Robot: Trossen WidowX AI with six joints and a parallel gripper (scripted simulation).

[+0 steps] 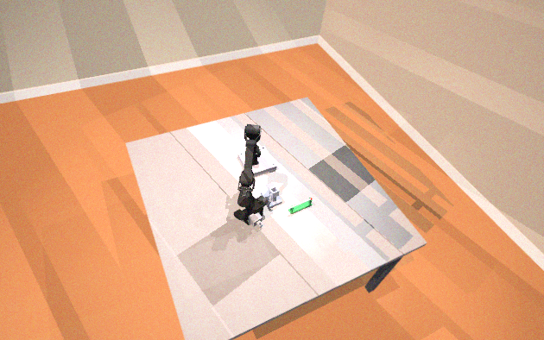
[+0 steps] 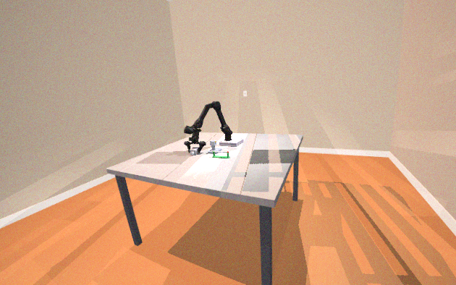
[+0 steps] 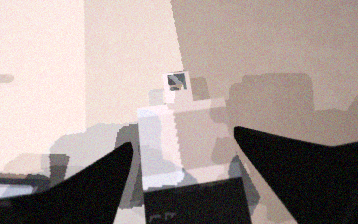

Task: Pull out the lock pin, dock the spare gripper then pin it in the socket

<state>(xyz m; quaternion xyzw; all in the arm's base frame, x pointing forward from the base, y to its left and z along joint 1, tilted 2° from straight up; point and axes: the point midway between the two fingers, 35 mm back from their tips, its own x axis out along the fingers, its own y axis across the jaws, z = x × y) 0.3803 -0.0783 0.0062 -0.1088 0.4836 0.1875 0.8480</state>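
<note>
My gripper [image 1: 254, 218] [image 2: 195, 151] [image 3: 184, 138] is open and empty, low over the table. Its fingers stand on either side of the spare gripper [image 1: 256, 222] [image 2: 194, 152] [image 3: 200, 125], a white block with a black end and a small holed spigot. Any contact cannot be told. The mount [image 1: 274, 192] [image 2: 213, 145] stands upright beside my gripper, towards the green rack [image 1: 300, 206] [image 2: 221, 157]. A thin pale pin with a red end [image 1: 311, 199] [image 2: 227, 152] appears to lie along the top of the rack. The inside of the socket is too small to make out.
The arm's pale base plate [image 1: 265, 171] [image 2: 231, 143] is behind the mount on the table [image 1: 155, 181] [image 2: 148, 168]. The mount is close to one finger. Shadows and bright patches cross the table top.
</note>
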